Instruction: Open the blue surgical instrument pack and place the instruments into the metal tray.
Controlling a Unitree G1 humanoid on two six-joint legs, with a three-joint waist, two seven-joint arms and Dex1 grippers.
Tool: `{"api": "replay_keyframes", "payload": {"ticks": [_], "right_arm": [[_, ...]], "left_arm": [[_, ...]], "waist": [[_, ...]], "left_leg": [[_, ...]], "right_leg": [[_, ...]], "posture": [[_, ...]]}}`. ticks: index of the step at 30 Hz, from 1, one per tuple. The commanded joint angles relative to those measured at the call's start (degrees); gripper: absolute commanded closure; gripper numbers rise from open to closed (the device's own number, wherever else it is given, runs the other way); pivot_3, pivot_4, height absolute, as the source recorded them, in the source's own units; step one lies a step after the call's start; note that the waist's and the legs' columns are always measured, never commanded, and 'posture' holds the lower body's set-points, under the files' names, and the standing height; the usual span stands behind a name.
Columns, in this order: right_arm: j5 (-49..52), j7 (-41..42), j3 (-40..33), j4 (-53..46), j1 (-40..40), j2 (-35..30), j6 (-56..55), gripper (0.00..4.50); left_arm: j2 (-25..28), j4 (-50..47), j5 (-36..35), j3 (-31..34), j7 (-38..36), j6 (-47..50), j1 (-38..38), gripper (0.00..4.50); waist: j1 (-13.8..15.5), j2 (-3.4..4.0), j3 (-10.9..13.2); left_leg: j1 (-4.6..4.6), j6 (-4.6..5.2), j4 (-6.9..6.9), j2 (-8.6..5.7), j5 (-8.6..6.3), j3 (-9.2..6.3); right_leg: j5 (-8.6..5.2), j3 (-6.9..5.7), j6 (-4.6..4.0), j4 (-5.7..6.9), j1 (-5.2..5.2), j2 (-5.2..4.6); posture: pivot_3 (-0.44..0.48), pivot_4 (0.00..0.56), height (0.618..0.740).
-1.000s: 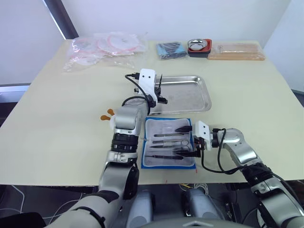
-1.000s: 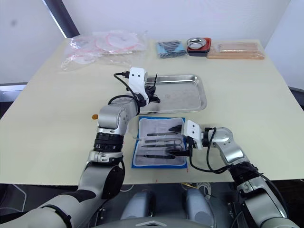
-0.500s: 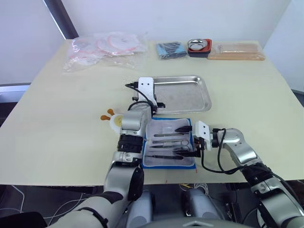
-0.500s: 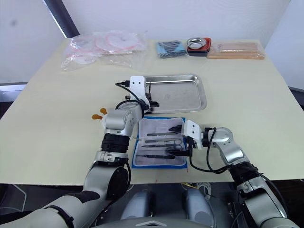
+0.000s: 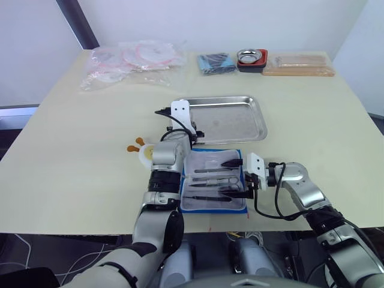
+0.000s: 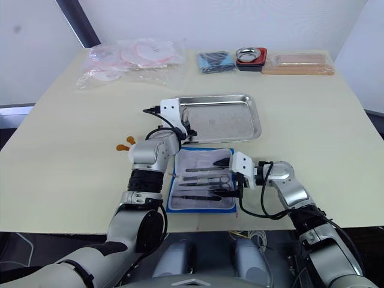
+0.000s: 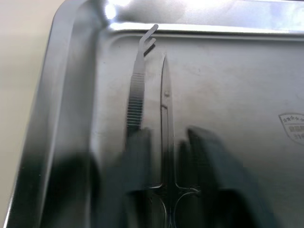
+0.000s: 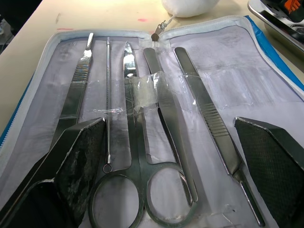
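The pack (image 5: 213, 183) lies open and flat on the tabletop (image 5: 72, 150), at the near edge, just in front of the tray (image 5: 240, 117). The right pincer (image 8: 171, 156) sits at the pack's right edge with its fingers (image 8: 71, 156) spread wide apart, gripping nothing. From this pincer the instruments (image 8: 161, 123) lie directly ahead, side by side in the clear pockets, their long axes running away from the pincer in line with its reach, so the fingers straddle the row. The scissors (image 8: 142, 190) have their ring handles nearest the pincer, between the two fingers; a flat forceps (image 8: 211, 123) lies nearer one finger, a slim probe (image 8: 108, 104) nearer the other. The right arm is plainly the nearer one for the next pick. The left pincer (image 7: 164, 156) is low over the tray's left end, fingers apart, with two instruments beneath it resting on the tray floor, a forceps (image 7: 135, 95) and a pair of scissors (image 7: 165, 114), lying parallel and nearly touching. Whether the left fingers touch them cannot be told.
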Motion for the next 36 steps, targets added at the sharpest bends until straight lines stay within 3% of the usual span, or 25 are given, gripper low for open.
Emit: {"api": "replay_keyframes", "payload": {"ticks": [1, 11, 16, 32, 36], "right_arm": [[-4.46, -1.14, 2.49, 4.14, 2.52, -0.94, 2.04, 0.00], [-4.45, -1.21, 2.41, 4.44, 2.35, -0.86, 1.94, 0.00], [-4.49, -1.32, 2.47, 4.64, 2.26, -0.65, 1.90, 0.00], [-4.03, -1.96, 2.13, 5.00, 2.78, 0.26, 1.93, 0.00], [-1.52, -0.93, 0.89, 4.04, 3.44, 1.06, 2.09, 0.00]], "left_arm": [[-0.17, -1.26, -0.22, -0.28, 0.42, -0.70, -0.74, 1.47], [-0.23, -3.58, -0.88, -1.36, -0.78, -2.70, -0.94, 1.47], [0.04, -5.26, -1.78, -2.97, -4.84, -6.26, -1.06, 1.47], [12.91, -14.31, -11.95, -5.37, -36.52, -16.16, 7.55, 1.47], [19.83, -18.32, -15.67, -6.12, -47.33, -14.94, 11.15, 1.47]], "waist": [[0.00, 0.00, 0.00], [0.00, 0.00, 0.00], [0.00, 0.00, 0.00], [-0.08, 0.00, 0.00], [-0.26, 0.02, 0.00]], "left_leg": [[0.00, 0.00, 0.00, 0.00, 0.00, 0.00], [0.00, 0.00, -0.01, 0.00, 0.00, 0.00], [0.00, -0.01, -0.01, 0.00, 0.00, 0.01], [0.00, -0.03, -0.04, 0.01, 0.02, 0.14], [0.02, -0.02, -0.04, 0.02, 0.02, 0.13]], "right_leg": [[0.00, 0.00, 0.00, 0.00, 0.00, 0.00], [0.00, 0.00, 0.00, 0.00, 0.00, 0.00], [0.00, 0.00, 0.00, -0.01, 0.00, 0.00], [0.00, -0.01, 0.00, -0.06, 0.01, 0.02], [-0.01, 0.00, -0.01, -0.05, 0.01, 0.03]], "posture": [[0.000, 0.150, 0.740], [0.000, 0.150, 0.740], [0.000, 0.150, 0.740], [0.000, 0.150, 0.740], [0.000, 0.150, 0.740]]}}
